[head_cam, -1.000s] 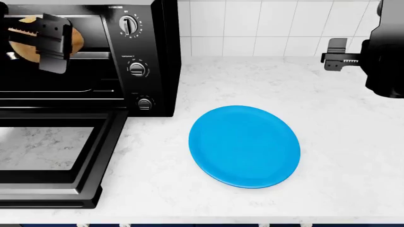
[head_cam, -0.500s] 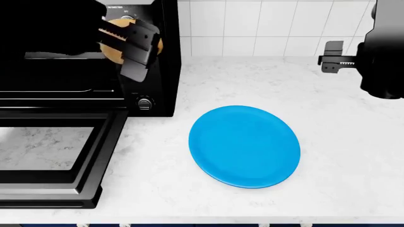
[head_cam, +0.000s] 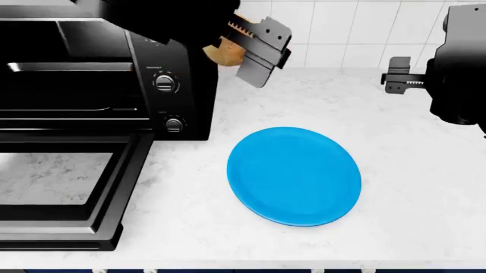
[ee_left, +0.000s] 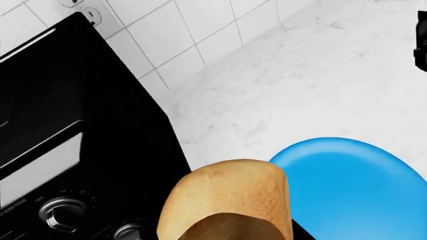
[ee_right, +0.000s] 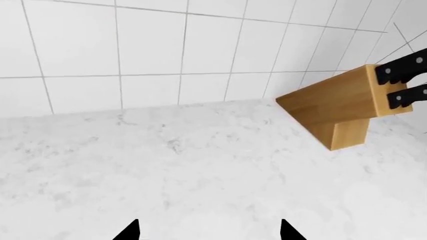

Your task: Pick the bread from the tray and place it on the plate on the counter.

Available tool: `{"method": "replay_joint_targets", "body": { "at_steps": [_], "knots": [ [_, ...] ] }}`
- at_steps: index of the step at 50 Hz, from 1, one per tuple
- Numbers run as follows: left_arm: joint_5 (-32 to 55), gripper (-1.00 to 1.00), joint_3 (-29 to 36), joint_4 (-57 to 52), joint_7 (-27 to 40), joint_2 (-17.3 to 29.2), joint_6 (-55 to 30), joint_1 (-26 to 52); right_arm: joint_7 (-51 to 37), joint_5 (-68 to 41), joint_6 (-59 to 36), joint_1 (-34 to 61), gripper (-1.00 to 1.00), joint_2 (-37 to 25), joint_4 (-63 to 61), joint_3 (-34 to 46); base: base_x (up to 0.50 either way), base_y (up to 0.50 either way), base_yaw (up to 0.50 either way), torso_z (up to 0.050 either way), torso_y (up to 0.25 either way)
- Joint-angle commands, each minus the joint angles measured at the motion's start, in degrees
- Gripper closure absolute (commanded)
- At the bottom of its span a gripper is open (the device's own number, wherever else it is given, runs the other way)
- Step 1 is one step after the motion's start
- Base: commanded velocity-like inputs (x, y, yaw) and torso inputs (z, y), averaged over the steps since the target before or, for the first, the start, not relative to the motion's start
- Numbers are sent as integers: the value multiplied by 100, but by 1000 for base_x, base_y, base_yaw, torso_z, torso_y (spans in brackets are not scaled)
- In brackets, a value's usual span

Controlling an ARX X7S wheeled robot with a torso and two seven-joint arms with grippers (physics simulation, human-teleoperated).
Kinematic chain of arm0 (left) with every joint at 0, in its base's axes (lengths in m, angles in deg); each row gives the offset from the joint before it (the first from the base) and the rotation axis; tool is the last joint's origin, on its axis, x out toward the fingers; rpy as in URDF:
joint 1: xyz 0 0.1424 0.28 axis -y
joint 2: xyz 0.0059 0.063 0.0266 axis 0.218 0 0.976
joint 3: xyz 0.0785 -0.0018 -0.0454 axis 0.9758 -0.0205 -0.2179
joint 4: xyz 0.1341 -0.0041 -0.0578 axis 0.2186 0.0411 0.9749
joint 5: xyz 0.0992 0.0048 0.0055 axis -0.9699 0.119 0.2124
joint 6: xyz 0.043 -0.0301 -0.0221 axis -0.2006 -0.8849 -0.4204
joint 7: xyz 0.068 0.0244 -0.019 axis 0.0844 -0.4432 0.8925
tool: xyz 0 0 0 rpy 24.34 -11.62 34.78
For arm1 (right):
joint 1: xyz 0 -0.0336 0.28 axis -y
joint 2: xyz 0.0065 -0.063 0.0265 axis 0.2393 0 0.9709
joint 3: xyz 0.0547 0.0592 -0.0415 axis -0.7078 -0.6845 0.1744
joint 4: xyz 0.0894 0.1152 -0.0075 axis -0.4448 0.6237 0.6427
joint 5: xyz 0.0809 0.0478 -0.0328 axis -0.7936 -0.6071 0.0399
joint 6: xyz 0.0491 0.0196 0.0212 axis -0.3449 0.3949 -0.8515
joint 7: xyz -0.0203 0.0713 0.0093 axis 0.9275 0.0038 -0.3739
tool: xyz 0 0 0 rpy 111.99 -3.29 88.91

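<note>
While the left hand (head_cam: pixel 241 44) grips the bread (head_cam: pixel 225 52), only the right wrist view shows a knife block (ee_right: pixel 339 104)

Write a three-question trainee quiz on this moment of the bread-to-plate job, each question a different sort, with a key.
1. True or false: the bread already rests on the plate.
2. Multiple choice: which end effector holds the bread? A) left end effector B) right end effector C) neither
3. Fill in: the toaster oven door is ___.

Key
1. False: it is held in the air beside the oven, short of the plate.
2. A; the right one holds nothing and hangs over the counter near a knife block.
3. Open, folded down flat.
</note>
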Motion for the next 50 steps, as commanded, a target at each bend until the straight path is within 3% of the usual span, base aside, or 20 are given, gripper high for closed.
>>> {"method": "replay_joint_targets", "body": {
  "at_steps": [1,11,28,33,40,50],
  "knots": [
    [-885,100,146,693,-766,-748,82,-113,28,14,19,-18,-100,-28,34,-1,0,0,0,0,0],
    [-603,100,68,306,-509,-967,503,-650,42,37,84,-70,-100,5,65,4,0,0,0,0,0],
    [-1141,100,269,627,-1047,-1326,857,-1126,112,77,221,-185,-100,14,173,1,0,0,0,0,0],
    [-1343,100,564,776,-1354,-1436,1059,-1232,140,90,236,-180,-100,23,215,6,0,0,0,0,0],
    [-1082,100,1607,732,-1889,-1444,1804,-1188,176,110,298,-218,-100,18,281,0,0,0,0,0,0],
    [-1163,100,1798,916,-2167,-1444,1948,-1524,252,159,407,-257,-100,47,422,3,0,0,0,0,0]
  ]
}}
